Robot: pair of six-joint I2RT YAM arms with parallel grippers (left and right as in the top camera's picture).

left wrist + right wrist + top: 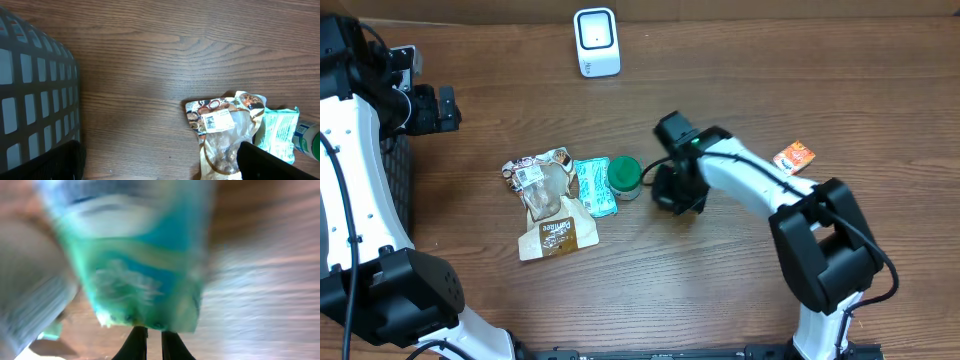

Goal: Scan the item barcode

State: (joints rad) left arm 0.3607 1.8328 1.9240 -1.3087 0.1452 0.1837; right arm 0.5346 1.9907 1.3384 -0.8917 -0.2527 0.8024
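Where the green-capped bottle (625, 176) lies, my right gripper (154, 342) sits just beside it, jaws clenched nearly together; whether they nip its edge I cannot tell. Just beside the bottle's other side lies a teal packet (592, 186). Well beyond the bottle stands the white scanner (596, 42); far off, my left gripper (445, 108) gapes, released.
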